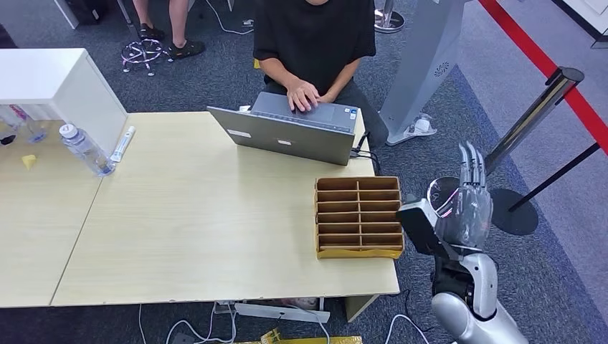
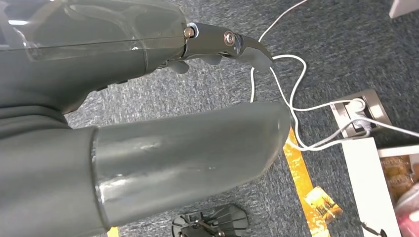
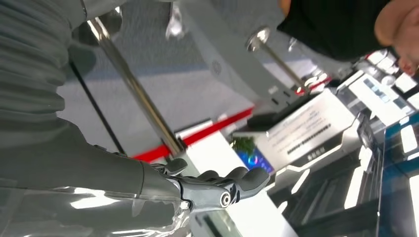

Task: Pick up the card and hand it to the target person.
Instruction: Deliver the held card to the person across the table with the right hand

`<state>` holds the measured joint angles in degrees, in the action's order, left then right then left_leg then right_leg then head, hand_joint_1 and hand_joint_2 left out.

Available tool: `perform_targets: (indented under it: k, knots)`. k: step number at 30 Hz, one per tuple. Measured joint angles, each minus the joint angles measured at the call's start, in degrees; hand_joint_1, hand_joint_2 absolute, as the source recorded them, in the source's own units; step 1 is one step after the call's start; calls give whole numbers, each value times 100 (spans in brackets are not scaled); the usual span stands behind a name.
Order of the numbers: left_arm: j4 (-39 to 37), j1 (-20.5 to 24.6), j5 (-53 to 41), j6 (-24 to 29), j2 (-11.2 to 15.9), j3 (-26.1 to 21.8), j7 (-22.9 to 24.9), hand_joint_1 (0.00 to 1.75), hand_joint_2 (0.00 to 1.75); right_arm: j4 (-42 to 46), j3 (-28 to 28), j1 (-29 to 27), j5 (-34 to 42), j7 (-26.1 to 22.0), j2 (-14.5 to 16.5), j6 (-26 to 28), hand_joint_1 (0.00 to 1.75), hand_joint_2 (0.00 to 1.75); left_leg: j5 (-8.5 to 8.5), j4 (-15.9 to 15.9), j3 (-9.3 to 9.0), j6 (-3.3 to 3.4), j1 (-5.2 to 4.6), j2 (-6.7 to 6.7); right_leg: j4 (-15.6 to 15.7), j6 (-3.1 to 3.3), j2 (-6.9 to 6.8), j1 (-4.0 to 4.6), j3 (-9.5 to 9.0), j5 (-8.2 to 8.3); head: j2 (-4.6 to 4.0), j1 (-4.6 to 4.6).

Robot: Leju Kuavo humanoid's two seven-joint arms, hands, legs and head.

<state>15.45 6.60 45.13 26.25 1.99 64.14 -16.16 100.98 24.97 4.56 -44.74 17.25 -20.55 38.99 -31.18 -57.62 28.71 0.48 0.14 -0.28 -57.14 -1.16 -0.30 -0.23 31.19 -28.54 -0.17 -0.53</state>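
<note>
The table (image 1: 201, 236) fills the middle of the head view, pale wood, with a person (image 1: 315, 43) seated at its far edge, at about twelve o'clock, both hands on a laptop (image 1: 287, 136). At about four o'clock from the table's centre, near the corner, sits a slotted cardboard box (image 1: 358, 215) with rows of narrow compartments. From this angle I cannot make out a card in any slot — it may stand edge-on and too thin to see.

The right hand (image 1: 469, 204) is raised just off the table's edge, at three o'clock from the box, fingers straight and pointing up, spread a little, holding nothing. The right wrist view agrees: fingers extended into open air, nothing between them. The left hand (image 2: 148, 123) hangs low over carpet and cables (image 2: 301, 98); thumb and one finger show stretched out, with no object in them.

Over at nine o'clock stand a bottle (image 1: 84, 149) and a white tube (image 1: 122, 143), well apart from the work.

The risks, as I judge them: the slots are narrow, so broad fingers could jam against the dividers or shove the light box along the table. A thin card could also slip from a loose pinch. The stanchion (image 1: 530, 118) close behind the right arm could be struck on a wide swing.
</note>
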Motion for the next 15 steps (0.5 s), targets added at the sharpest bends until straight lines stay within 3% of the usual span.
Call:
perform_targets:
  k: [5,15]
  knots:
    - [0,-7,90,55,0,-51,43,0,0,13,-87,-564,347,-612,433,26,0,175,0,1,1,0,0,1,0,0,1,0,1,-1,0,0]
    - [0,-27,147,55,0,-141,17,0,0,11,-170,-955,524,-848,932,26,0,175,0,1,-2,0,-1,3,0,-1,3,-1,0,0,0,0]
